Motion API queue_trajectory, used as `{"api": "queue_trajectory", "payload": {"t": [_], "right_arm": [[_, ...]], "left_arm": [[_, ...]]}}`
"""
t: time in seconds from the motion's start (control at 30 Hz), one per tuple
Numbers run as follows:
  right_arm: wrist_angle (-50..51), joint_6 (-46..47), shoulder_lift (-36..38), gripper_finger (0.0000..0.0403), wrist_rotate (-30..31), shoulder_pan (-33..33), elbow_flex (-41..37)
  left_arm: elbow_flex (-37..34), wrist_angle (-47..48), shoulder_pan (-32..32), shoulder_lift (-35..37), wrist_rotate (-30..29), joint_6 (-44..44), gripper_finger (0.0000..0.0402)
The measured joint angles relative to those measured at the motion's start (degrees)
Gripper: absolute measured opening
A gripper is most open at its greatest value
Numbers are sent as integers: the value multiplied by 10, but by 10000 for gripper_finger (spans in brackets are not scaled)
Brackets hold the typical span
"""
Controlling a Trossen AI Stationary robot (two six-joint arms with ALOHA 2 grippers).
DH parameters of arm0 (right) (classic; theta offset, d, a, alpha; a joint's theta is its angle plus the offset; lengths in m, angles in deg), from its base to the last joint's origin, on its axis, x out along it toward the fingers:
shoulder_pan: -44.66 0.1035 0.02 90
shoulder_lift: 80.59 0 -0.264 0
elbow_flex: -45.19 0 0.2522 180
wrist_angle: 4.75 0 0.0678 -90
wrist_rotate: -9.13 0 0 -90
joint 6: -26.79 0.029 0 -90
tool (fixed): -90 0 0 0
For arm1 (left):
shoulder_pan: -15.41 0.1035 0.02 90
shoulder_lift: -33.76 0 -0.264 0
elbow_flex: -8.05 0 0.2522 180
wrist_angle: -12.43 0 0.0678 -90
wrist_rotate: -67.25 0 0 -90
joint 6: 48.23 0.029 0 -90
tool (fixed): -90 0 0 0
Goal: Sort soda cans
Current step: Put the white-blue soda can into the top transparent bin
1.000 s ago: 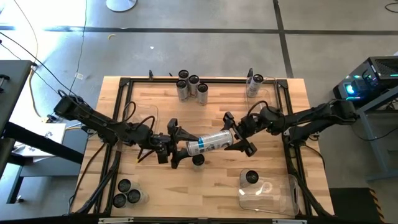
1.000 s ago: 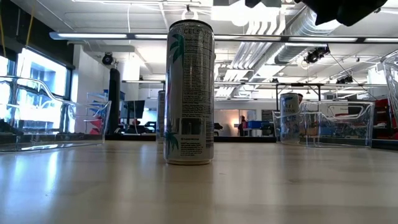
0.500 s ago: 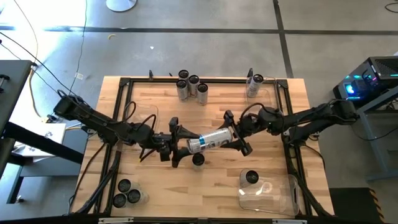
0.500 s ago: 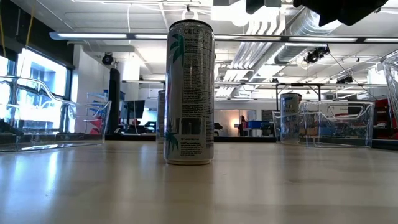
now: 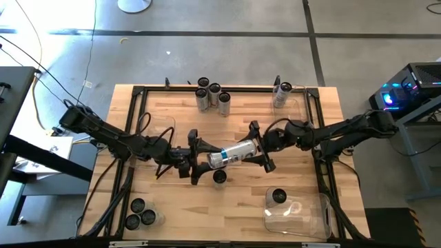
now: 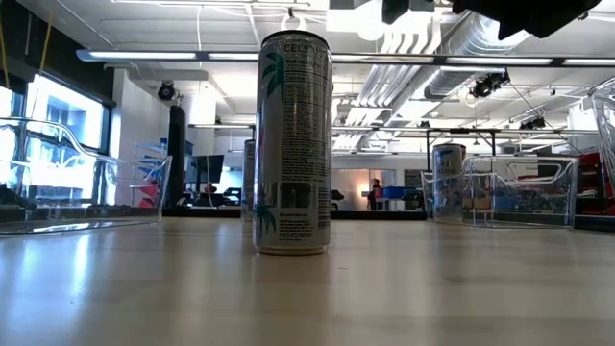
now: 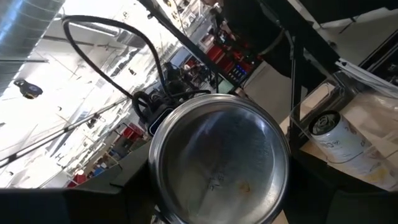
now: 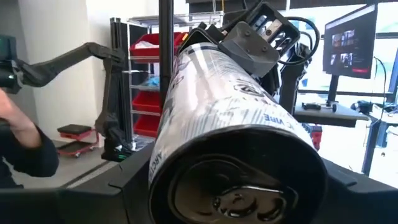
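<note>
A soda can (image 5: 233,153) hangs on its side above the middle of the table (image 5: 303,141), its long axis running across between the two arms. The left gripper (image 5: 200,160) clasps one end and the right gripper (image 5: 259,147) the other, so both grasp the same can and neither arm is nearer. The can's base fills the left wrist view, its pull-tab top the right wrist view. Just below it a second can (image 5: 219,176) stands upright on the wood. At the far edge stand four cans (image 5: 212,95) in a cluster and one (image 5: 282,94) in a clear bin (image 5: 303,103). At the near edge, a bin (image 5: 318,219) holds one can (image 5: 278,197); three cans (image 5: 139,213) sit at the opposite corner.
</note>
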State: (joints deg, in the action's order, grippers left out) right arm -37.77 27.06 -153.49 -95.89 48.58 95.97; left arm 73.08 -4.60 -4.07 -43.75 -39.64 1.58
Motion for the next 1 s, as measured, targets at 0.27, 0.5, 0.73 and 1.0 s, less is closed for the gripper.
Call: {"api": "queue_trajectory", "payload": {"t": [0.27, 0.5, 0.73, 1.0], "right_arm": [[-4, -4, 0, 273, -39, -2, 1], [0, -6, 5, 273, -43, -2, 1], [17, 2, 12, 273, -45, -2, 1], [26, 34, 10, 276, -30, -5, 2]], "left_arm": [[0, -4, 0, -1, 4, -16, 247], [1, -4, 0, -1, 5, -23, 247], [1, -2, 0, -2, 10, -31, 247], [0, 2, 0, -1, 14, -42, 247]]}}
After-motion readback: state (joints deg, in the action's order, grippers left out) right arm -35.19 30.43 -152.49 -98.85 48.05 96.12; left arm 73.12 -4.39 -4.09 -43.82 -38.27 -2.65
